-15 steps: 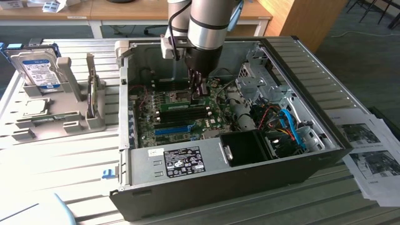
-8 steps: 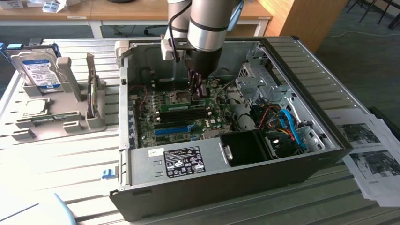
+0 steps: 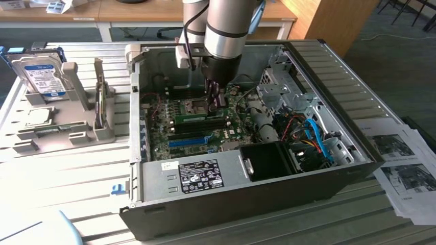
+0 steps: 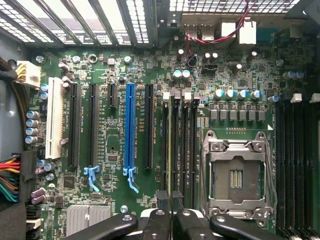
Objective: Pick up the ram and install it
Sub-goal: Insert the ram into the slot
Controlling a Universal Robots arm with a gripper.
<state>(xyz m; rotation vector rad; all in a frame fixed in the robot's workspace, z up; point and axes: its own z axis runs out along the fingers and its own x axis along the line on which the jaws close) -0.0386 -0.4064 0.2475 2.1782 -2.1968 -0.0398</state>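
The ram (image 4: 170,145) is a thin green stick seen edge-on, standing in one of the black memory slots beside the CPU socket (image 4: 237,175). In the exterior view the ram (image 3: 191,116) shows as a green strip on the motherboard inside the open computer case (image 3: 238,184). My gripper (image 4: 171,201) hangs directly over one end of the stick, its dark fingertips (image 4: 163,201) drawn close together on either side of the ram's edge. From outside, the gripper (image 3: 216,102) reaches down into the case from the silver arm, just above the board.
A long blue slot (image 4: 130,125) and a white slot (image 4: 54,125) lie beside the memory slots. Cables (image 3: 310,138) and a drive cage crowd the case's side at the exterior view's right. A hard drive (image 3: 42,76) stands in a grey holder outside. Papers (image 3: 409,168) lie on the table.
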